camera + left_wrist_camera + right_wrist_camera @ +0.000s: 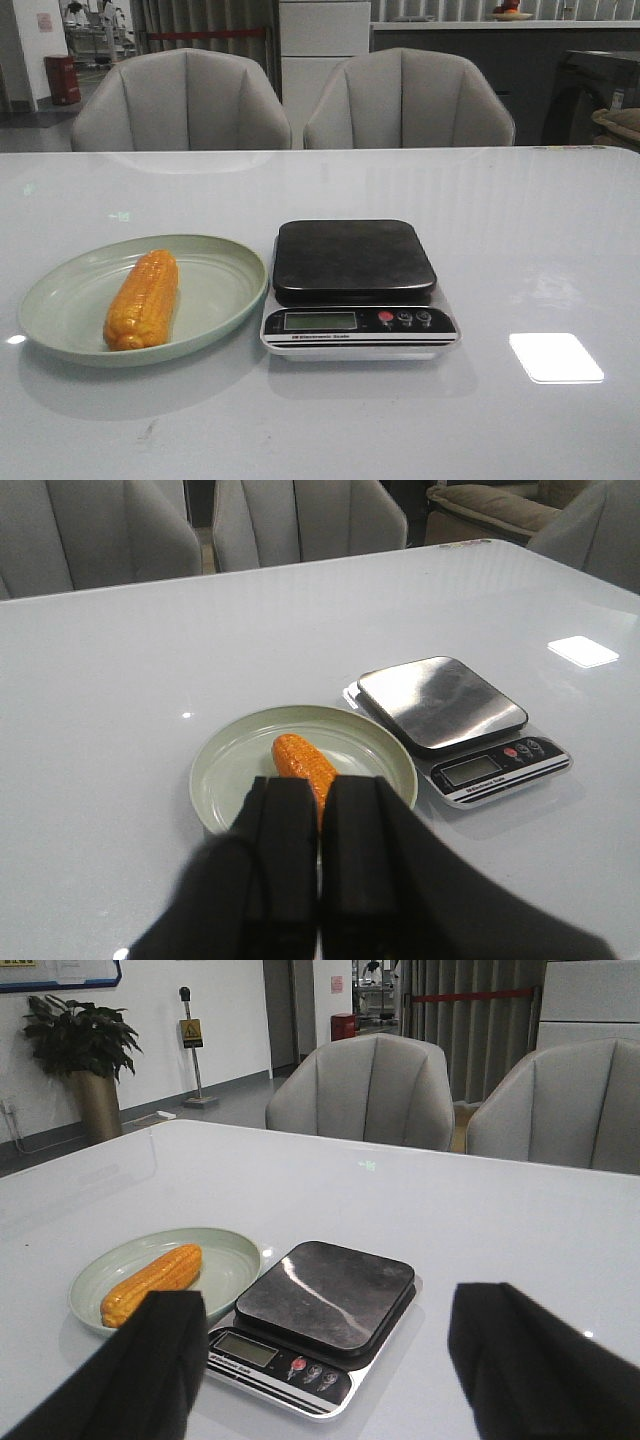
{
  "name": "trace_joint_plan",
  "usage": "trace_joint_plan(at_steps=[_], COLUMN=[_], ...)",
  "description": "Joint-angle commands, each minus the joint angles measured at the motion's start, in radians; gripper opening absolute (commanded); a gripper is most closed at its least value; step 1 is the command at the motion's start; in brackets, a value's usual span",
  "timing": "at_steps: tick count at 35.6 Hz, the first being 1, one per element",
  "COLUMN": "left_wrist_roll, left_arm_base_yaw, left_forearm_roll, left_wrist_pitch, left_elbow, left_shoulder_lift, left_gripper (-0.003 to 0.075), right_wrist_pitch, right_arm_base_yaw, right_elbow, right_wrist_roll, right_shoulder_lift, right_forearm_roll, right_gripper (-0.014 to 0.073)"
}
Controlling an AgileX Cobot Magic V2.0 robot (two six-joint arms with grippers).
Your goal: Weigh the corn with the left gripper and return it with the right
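The orange-yellow corn [142, 299] lies in a pale green plate [215, 300] on the left of the table. It also shows in the left wrist view [300, 763] and the right wrist view [150, 1282]. The scale [355, 288] stands right of the plate with its black platform bare. My left gripper [320, 825] is shut and empty, held back short of the plate, hiding the corn's near end. My right gripper [320, 1360] is wide open and empty, held back from the scale [315, 1325]. Neither arm shows in the front view.
Two grey chairs [180, 100] stand behind the table's far edge. A bright light patch [556, 357] lies on the glossy white table [520, 220] right of the scale. The plate also shows in the left wrist view [225, 770].
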Motion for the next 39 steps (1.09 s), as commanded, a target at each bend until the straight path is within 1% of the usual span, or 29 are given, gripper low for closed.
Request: trace_joint_plan(at_steps=[1, 2, 4, 6, 7, 9, 10, 11, 13, 15, 35, 39], left_wrist_roll=[-0.001, -0.001, -0.001, -0.001, -0.001, -0.001, -0.001, -0.001, -0.001, -0.001, -0.001, -0.001], left_arm_base_yaw=[0.002, 0.002, 0.002, 0.002, 0.002, 0.002, 0.002, 0.002, 0.002, 0.002, 0.002, 0.012], left_forearm_roll=[0.006, 0.006, 0.006, 0.006, 0.006, 0.006, 0.006, 0.006, 0.006, 0.006, 0.006, 0.004], left_wrist_pitch=[-0.077, -0.077, -0.077, -0.077, -0.077, -0.077, -0.077, -0.077, -0.077, -0.077, -0.077, -0.076], left_elbow=[-0.027, -0.027, -0.027, -0.027, -0.027, -0.027, -0.027, -0.027, -0.027, -0.027, -0.027, -0.004], left_shoulder_lift=[0.012, 0.012, 0.012, 0.012, 0.012, 0.012, 0.012, 0.012, 0.012, 0.012, 0.012, 0.012], left_gripper=[0.0124, 0.0124, 0.0124, 0.0124, 0.0124, 0.0124, 0.0124, 0.0124, 0.0124, 0.0124, 0.0124, 0.0124], right_wrist_pitch=[-0.070, -0.059, -0.044, -0.039, -0.039, -0.036, -0.035, -0.035, -0.038, -0.038, -0.038, -0.038], right_arm_base_yaw=[-0.007, -0.007, -0.007, -0.007, -0.007, -0.007, -0.007, -0.007, -0.007, -0.007, -0.007, -0.007], right_elbow=[-0.024, -0.024, -0.024, -0.024, -0.024, -0.024, -0.024, -0.024, -0.024, -0.024, -0.024, -0.024], right_wrist_roll=[-0.013, -0.013, -0.013, -0.013, -0.013, -0.013, -0.013, -0.012, -0.012, -0.012, -0.012, -0.012], right_shoulder_lift=[0.004, 0.004, 0.004, 0.004, 0.004, 0.004, 0.004, 0.004, 0.004, 0.004, 0.004, 0.004], right_forearm_roll=[0.004, 0.004, 0.004, 0.004, 0.004, 0.004, 0.004, 0.008, 0.009, 0.009, 0.009, 0.009], right_gripper=[0.0600, 0.0598, 0.0567, 0.0466, 0.0387, 0.0191, 0.0118, 0.0122, 0.0171, 0.0188, 0.0186, 0.0186])
